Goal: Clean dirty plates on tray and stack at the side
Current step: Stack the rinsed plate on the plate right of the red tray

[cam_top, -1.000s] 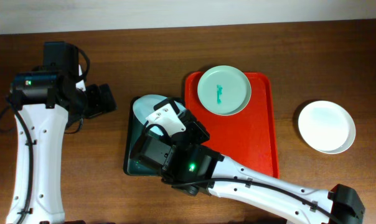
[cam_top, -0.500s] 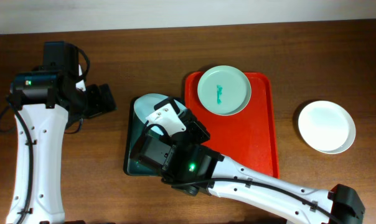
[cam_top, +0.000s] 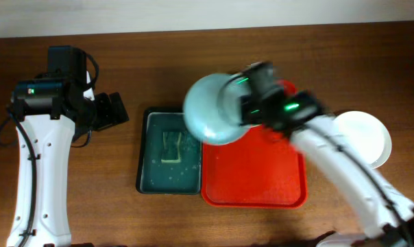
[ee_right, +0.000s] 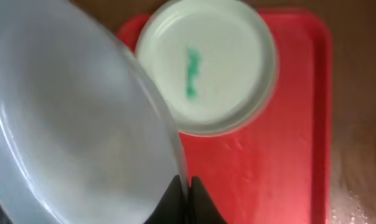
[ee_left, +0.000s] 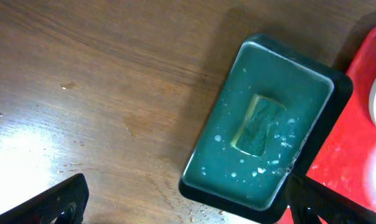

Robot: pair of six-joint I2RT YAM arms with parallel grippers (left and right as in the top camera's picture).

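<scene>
you see a sponge (ee_left: 259, 124) lying in the green tray (ee_left: 211, 157) on the worktop (ee_left: 101, 81), the red tray (ee_left: 347, 163) just beside it.

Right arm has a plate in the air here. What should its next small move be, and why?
Probably carry the held plate rightward toward the white plate on the table: the right gripper pinches its rim, its face shows no smear, and a smeared plate waits on the red tray.

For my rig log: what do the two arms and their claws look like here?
Both arms have white, smooth link shells with black joint housings carrying small green lights. The left arm trails black cables; the right arm is motion-blurred. Left claw and right claw are black.
</scene>
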